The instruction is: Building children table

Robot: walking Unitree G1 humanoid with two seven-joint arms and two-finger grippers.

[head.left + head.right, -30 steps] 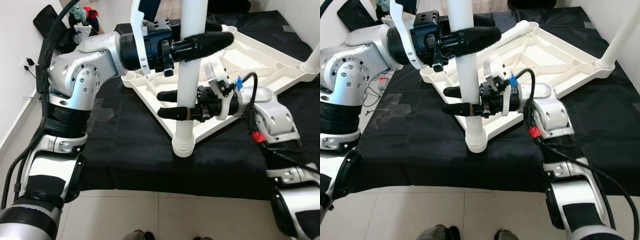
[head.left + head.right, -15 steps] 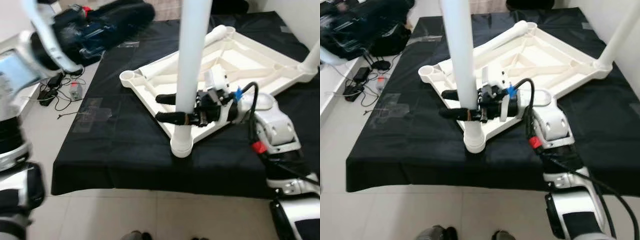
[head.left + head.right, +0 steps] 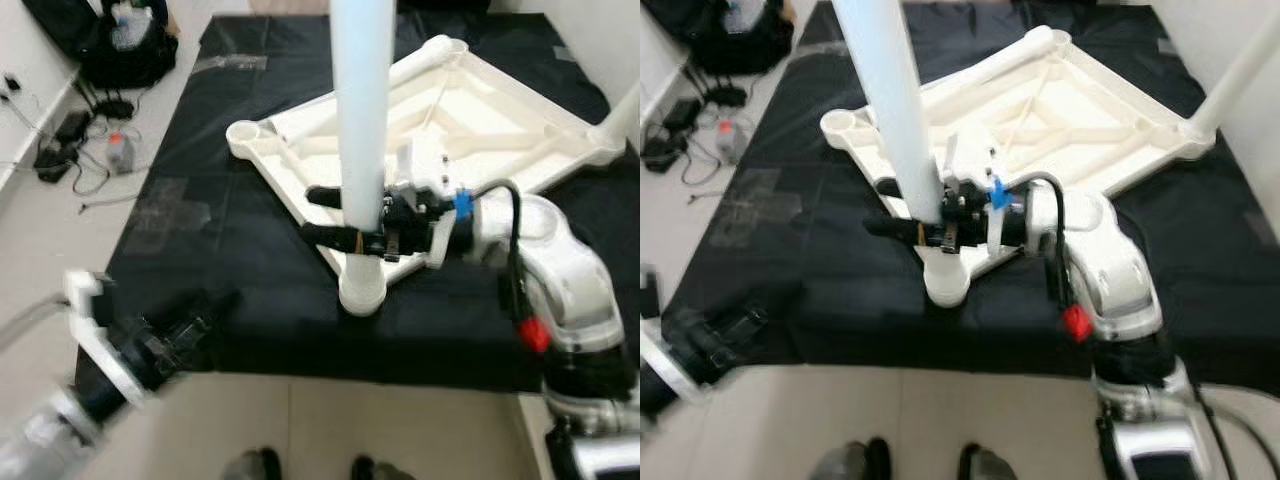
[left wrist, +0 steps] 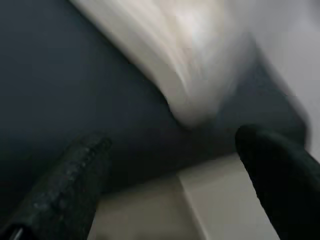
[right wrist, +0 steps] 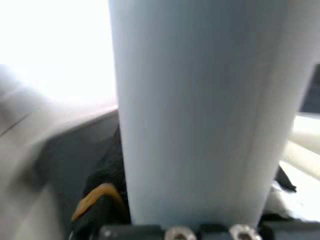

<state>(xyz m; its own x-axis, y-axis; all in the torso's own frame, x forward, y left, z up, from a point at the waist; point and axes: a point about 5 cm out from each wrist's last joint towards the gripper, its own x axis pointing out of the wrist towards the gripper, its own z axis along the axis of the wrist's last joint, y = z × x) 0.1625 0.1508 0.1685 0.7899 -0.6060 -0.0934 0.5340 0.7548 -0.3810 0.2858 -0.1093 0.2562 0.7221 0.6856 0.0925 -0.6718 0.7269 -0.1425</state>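
- You are at the leg-fitting step: the white table leg (image 3: 361, 120) stands upright in the near corner socket (image 3: 362, 292) of the upturned tabletop (image 3: 500, 110), which lies underside up on the black cloth (image 3: 250, 270) spread over a work table.
- Your right end effector (image 3: 330, 212) is closed around the leg just above the socket, one finger on each side; in the right wrist view the leg (image 5: 200, 110) sits tight against the palm.
- Your left end effector (image 3: 195, 325) hangs low at the near edge of the cloth, well apart from the leg. Its fingers (image 4: 75, 170) stand wide apart with nothing between them.
- Compared with a second ago, the left arm has let go of the upper part of the leg and dropped away; the right grip has stayed where it was. The camera has also shifted.
- Another leg (image 3: 625, 110) stands at the far right corner, while the left corner socket (image 3: 247, 135) looks empty.
- Next, I judge you should check that the leg is fully seated, press it straight down if not, then open the right end effector without tilting it.
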